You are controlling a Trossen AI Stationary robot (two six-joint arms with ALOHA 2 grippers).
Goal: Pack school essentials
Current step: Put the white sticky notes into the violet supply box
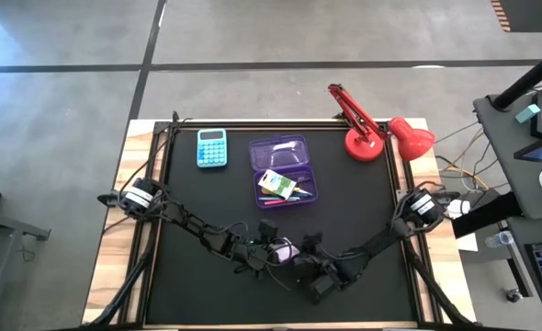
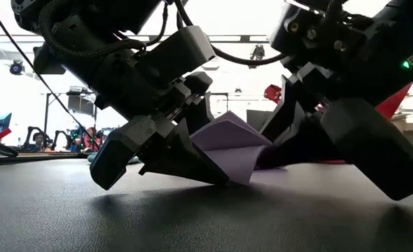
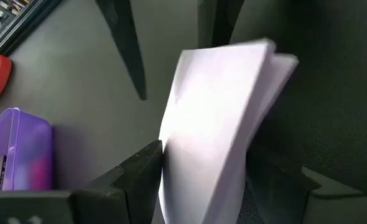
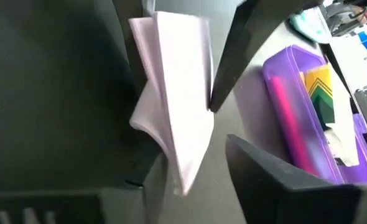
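Observation:
A small pale lilac-white square of folded paper sheets (image 2: 227, 150) sits between my two grippers near the table's near edge (image 1: 285, 250). My left gripper (image 3: 208, 174) is shut on it. My right gripper (image 4: 190, 155) is open, and its fingers stand on either side of the paper's other end. The open purple pencil case (image 1: 285, 170) lies in the table's middle and holds a green-and-white packet (image 1: 276, 184) and a pink pen (image 4: 289, 118). I see no scissors. My left gripper pinches the paper's near end (image 3: 190, 168) between its two fingers, across several layers that bow and fan apart. It comes in low, slanting from the table's left. The paper's lower corner (image 2: 245, 180) is on or just above the table. My right gripper: I cannot tell whether it touches the paper, since a gap shows beside one finger (image 4: 264, 168).
A light-blue calculator (image 1: 211, 147) lies left of the pencil case. A red desk lamp (image 1: 372, 133) stands at the far right corner. The black mat (image 1: 207, 285) shows bare surface along the near edge beside the arms. Cables run along both arms.

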